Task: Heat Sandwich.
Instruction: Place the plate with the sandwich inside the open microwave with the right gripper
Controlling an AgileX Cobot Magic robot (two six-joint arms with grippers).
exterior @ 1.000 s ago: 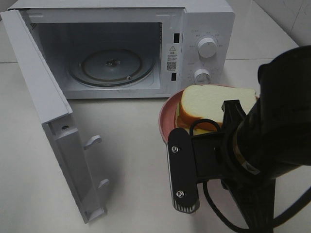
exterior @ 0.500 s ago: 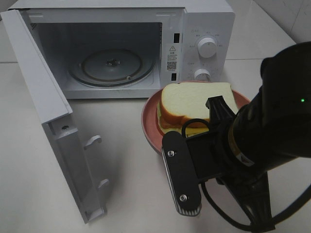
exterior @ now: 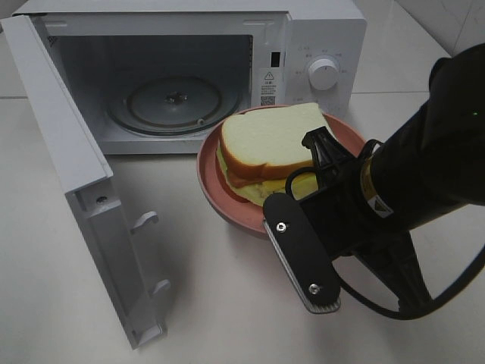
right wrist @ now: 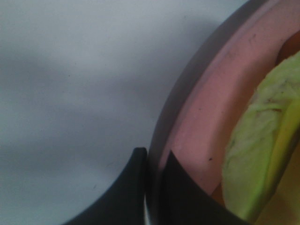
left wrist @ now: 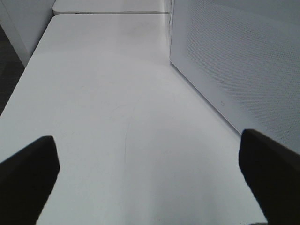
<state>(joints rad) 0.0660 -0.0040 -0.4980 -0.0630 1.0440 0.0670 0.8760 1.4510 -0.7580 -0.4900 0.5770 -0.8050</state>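
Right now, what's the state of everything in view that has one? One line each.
microwave door: swung wide open
turntable: bare, nothing on it
sandwich: assembled, lying on the pink plate
pink plate: outside the microwave, in front of its opening, rim pinched
right hand: shut on the pink plate's rim
left hand: open, holding nothing, over the table

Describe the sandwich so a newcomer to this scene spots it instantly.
Find the white microwave with its door open. Just in front of its dial panel is a round pink plate, and the sandwich lies on it: white bread, tan crust, pale yellow-green filling, the only food here.
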